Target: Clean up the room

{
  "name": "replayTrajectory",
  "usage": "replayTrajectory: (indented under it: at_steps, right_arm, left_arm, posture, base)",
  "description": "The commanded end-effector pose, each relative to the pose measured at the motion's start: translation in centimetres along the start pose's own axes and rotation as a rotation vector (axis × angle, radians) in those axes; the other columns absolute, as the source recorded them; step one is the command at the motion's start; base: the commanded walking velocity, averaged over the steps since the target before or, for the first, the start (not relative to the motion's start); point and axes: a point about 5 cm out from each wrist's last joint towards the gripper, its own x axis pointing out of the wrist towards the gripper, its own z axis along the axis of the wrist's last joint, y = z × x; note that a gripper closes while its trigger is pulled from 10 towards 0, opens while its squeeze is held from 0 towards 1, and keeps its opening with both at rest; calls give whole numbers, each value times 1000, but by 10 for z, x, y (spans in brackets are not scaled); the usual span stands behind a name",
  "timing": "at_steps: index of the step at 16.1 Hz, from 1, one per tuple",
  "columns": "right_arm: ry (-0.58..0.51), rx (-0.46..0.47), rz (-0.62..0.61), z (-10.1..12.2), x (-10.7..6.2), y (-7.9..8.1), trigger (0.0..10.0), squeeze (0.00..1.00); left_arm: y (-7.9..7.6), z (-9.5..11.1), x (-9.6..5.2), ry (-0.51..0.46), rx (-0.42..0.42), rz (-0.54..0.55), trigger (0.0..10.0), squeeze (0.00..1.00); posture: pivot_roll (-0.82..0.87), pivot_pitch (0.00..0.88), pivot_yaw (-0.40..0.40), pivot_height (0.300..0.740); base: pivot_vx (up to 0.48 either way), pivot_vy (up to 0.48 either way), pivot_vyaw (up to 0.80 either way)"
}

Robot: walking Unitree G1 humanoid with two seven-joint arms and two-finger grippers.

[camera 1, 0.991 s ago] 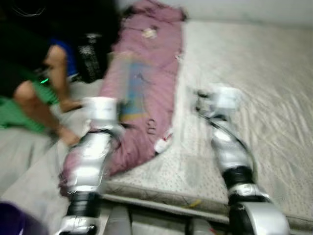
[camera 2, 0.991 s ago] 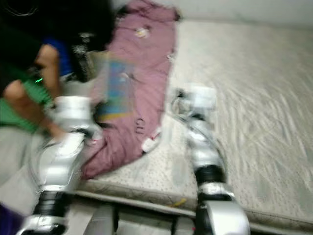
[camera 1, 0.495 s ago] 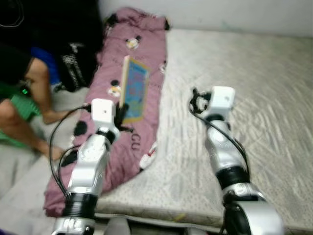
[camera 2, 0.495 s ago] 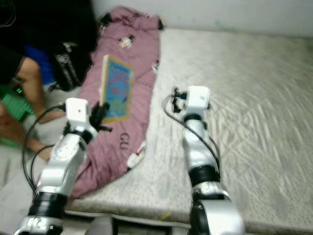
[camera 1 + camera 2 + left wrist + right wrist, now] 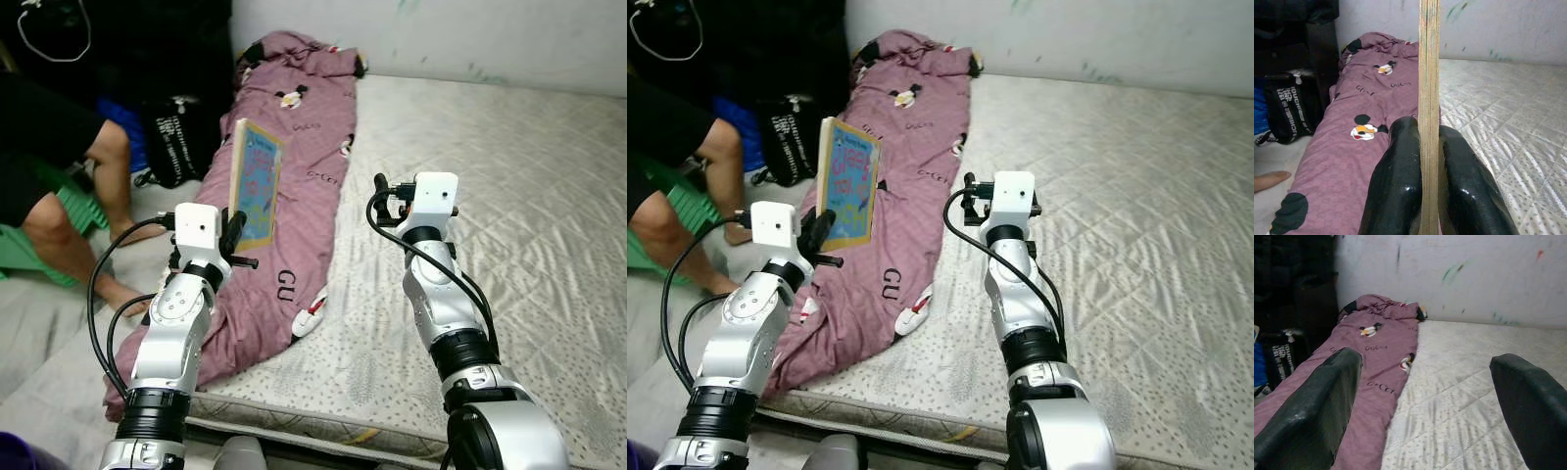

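Book (image 5: pixel 255 184): thin picture book, upright on edge, long axis vertical, pinched at its lower edge by left gripper (image 5: pixel 1420 191) above pink blanket (image 5: pixel 294 147). Right gripper (image 5: pixel 1425 401): fingers spread, empty, over bare mattress (image 5: pixel 509 176), farther from the book.

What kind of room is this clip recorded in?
Most likely a bedroom: a bare quilted mattress lies against a white wall, with a pink cartoon-print blanket along one side. The left gripper holds a picture book upright over it.
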Motion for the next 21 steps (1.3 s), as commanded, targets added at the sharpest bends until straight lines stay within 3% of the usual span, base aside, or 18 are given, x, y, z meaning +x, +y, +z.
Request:
replayTrajectory:
  at_steps: [1,2,3,7,8,9,21]
  right_arm:
    - [-1,-11,-31,2,4,-3,10000,0]
    - [0,-7,-35,2,4,-4,10000,0]
    - [-2,10,-29,3,4,-3,10000,1000]
    - [4,11,-16,2,4,1,10000,1000]
    - [8,11,-17,2,4,1,10000,118]
    - [12,11,-17,1,4,2,10000,0]
    - [25,37,3,0,5,5,10000,0]
  left_arm:
    - [0,7,2,-29,13,-4,10000,0]
    - [-1,8,3,-36,7,-9,10000,0]
    - [-3,10,4,-48,3,-21,10000,0]
    - [-7,11,7,-50,39,-4,10000,0]
    - [-6,11,8,-50,46,10,10000,0]
    - [-6,11,8,-48,50,13,10000,0]
    - [-13,13,10,-61,42,-30,10000,0]
  posture:
    - [61,0,39,740]
    - [60,0,38,740]
    - [58,0,38,740]
    - [57,0,32,740]
    - [57,0,30,740]
    - [58,0,29,740]
    - [55,0,29,740]
  base:
    - [0,0,0]
    - [0,0,0]
    - [0,0,0]
    - [0,0,0]
    - [0,0,0]
    - [0,0,0]
    - [-259,0,0]
